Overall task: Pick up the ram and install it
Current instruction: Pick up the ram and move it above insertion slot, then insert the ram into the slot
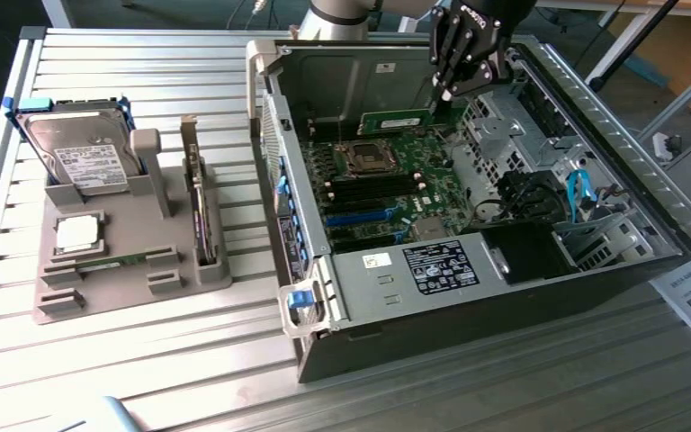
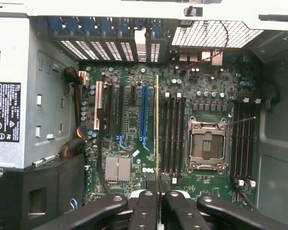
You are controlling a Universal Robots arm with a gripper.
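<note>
In the exterior view, the arm (image 1: 471, 40) reaches down from the upper right of the frame into the open computer case (image 1: 321, 279) lying on the slatted bench (image 1: 141, 72). Its jaws are nearly closed, pinching one end of the ram (image 1: 394, 120), which hangs level over the middle of the motherboard (image 1: 394, 193). In the left half of the frame a grey holder (image 1: 112, 288) carries a hard drive (image 1: 76, 153), a square silver processor chip (image 1: 78, 234) and an upright card with a bracket (image 1: 201, 216), all well apart from the case. In the wrist view, we look straight down the ram (image 2: 157, 124) and see it edge-on as a thin yellow-green line, clamped between the two black fingers (image 2: 146, 206). It runs between the blue slot (image 2: 144, 112) and the row of black memory slots (image 2: 174, 134), parallel to both, with the empty processor socket (image 2: 207, 146) beyond those slots. We cannot tell whether its lower edge touches the board.
</note>
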